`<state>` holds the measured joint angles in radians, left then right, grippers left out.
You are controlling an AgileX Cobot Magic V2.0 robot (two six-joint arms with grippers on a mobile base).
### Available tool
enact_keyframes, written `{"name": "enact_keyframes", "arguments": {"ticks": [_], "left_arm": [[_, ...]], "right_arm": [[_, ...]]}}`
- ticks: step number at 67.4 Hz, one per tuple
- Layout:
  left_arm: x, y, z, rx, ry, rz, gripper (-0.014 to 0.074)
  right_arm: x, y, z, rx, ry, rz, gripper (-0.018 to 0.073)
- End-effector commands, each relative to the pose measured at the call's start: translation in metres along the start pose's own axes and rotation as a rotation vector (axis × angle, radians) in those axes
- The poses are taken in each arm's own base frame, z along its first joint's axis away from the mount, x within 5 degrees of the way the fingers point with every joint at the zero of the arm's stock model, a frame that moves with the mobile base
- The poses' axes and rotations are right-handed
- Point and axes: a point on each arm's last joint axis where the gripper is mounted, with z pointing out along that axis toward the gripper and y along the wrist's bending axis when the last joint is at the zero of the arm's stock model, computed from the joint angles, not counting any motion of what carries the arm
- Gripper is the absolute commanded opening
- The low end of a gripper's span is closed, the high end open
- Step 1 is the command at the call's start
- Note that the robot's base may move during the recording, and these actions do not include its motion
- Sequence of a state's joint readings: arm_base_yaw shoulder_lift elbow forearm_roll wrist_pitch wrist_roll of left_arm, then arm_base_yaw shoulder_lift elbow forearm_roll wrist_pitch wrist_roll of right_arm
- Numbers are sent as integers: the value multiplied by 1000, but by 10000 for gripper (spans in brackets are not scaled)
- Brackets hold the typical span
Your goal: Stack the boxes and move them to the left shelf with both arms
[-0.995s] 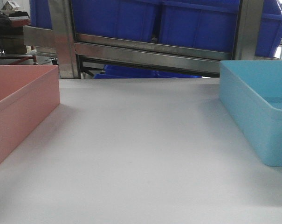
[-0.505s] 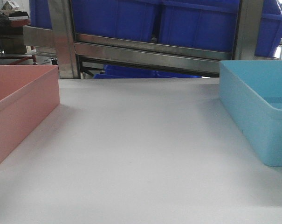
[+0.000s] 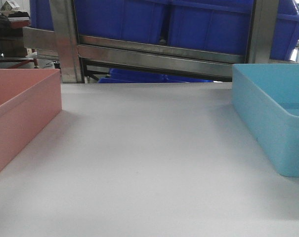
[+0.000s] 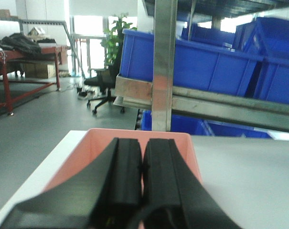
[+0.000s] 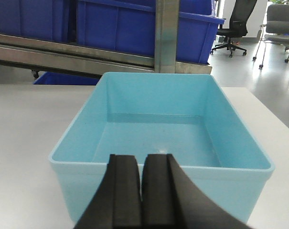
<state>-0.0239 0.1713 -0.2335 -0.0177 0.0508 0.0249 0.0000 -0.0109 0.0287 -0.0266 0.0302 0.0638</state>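
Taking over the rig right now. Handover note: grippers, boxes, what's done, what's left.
Left gripper: shut, holding nothing, pointed at the pink box.
Right gripper: shut, holding nothing, at the near wall of the light blue box, which is empty.
Boxes: both on the white table, far apart, pink at left, blue at right. Steel rack with dark blue bins stands behind.
Done: nothing; not stacked, neither gripped.
Left: stack the boxes, lift with both arms, move them to the rack's left shelf.
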Motion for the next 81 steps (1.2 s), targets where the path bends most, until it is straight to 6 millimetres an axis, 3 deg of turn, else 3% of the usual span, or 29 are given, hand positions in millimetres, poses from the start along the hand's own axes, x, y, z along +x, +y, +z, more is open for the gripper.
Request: {"name": "enact_keyframes", "arguments": {"ticks": [1,5,15,29,38,50,68,81], "left_arm": [[-43,1,16,-3,7,14,35],[-64,1,32,-2,67,8,101],[-92,1,82,0,267,8,298],[-98,0,154,11,560,-13,489],[-91,6,197,25,742,66,565],[-79,44,249,12,937,123,566],[-51,109,293,-14,1014,143,565],[-6,127,321,9,1052,194,565]], "right_arm": [[-15,1,-3,-2,-126,-6,55],[-15,1,-3,-2,-126,-6,55],[-15,1,-3,-2,-126,-6,55],[-15,1,-3,-2,-126,-6,55],[-15,1,-3,-2,-126,-6,55],[-15,1,-3,-2,-126,-6,55],[-15,1,-3,-2,-126,-6,55],[-15,1,-3,-2,-126,-6,55]]}}
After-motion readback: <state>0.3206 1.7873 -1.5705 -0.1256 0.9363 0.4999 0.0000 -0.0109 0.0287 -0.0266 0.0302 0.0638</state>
